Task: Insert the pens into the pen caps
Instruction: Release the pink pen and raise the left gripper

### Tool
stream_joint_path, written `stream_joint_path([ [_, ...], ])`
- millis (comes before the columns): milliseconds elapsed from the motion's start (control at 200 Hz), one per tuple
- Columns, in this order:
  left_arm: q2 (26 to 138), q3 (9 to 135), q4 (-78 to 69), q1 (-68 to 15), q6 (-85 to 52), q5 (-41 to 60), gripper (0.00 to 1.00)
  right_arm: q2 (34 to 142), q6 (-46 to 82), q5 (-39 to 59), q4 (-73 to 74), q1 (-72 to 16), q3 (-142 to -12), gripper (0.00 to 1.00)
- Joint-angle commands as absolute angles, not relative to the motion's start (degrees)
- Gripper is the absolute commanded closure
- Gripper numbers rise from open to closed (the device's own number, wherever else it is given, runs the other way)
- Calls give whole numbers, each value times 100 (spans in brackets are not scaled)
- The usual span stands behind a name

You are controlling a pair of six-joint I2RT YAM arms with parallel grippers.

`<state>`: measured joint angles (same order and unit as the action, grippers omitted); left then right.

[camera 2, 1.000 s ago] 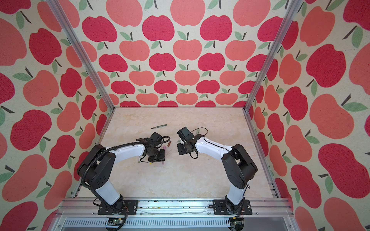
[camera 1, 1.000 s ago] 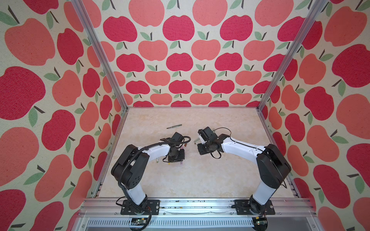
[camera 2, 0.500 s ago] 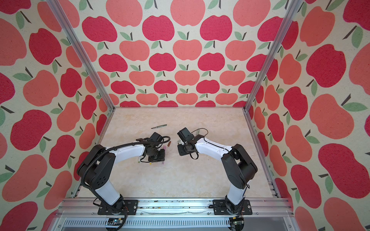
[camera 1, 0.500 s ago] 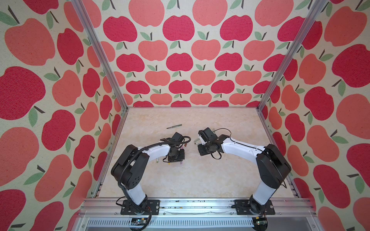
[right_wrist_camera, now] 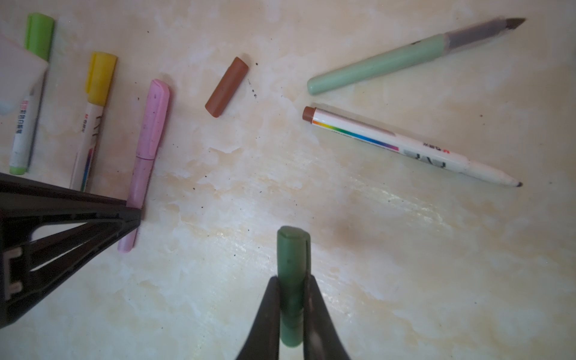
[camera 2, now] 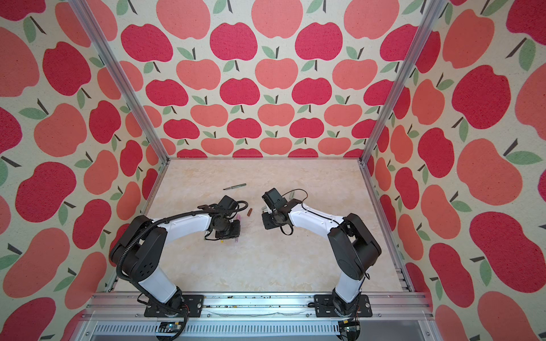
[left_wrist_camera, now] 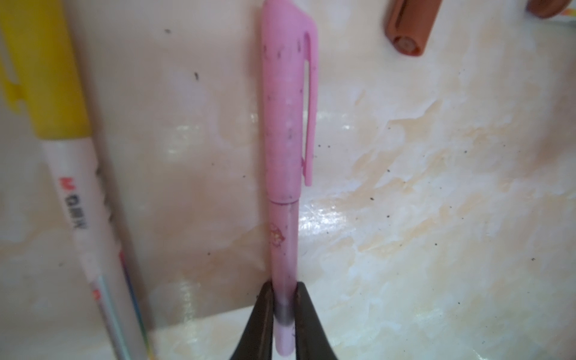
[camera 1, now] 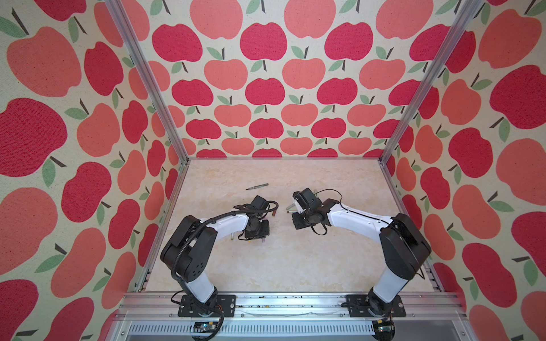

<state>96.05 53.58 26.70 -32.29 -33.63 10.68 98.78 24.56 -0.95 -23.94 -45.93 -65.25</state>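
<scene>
My left gripper (left_wrist_camera: 284,288) is shut on the rear of a pink pen (left_wrist_camera: 282,237), which lies on the table with its pink cap (left_wrist_camera: 285,103) fitted. My right gripper (right_wrist_camera: 291,280) is shut on a loose dark green cap (right_wrist_camera: 291,252), just above the table. A brown cap (right_wrist_camera: 227,87) lies loose between the arms. Beyond it lie an uncapped pale sage pen (right_wrist_camera: 377,64) and an uncapped white pen (right_wrist_camera: 405,146) with a brown end. A dark green pen (camera 1: 257,186) lies alone farther back. In both top views the wrists hide the jaws.
A white pen with a yellow cap (right_wrist_camera: 99,78) and one with a lime cap (right_wrist_camera: 39,34) lie beside the pink pen, close to the left gripper's fingers (right_wrist_camera: 93,215). Apple-patterned walls and metal posts (camera 1: 413,100) enclose the marbled table (camera 1: 280,265).
</scene>
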Motion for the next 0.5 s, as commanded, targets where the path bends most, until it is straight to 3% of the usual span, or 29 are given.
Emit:
stream_joint_path([
  [0,9606,5238,2995,-3170,-3358,771,84,9703,2558,-26,-2378,-4544,-6451,89],
  [495,9169,5393,3279,-3162,-3227,544,63,9867,2536,168,-2364,-4535,-6461,89],
])
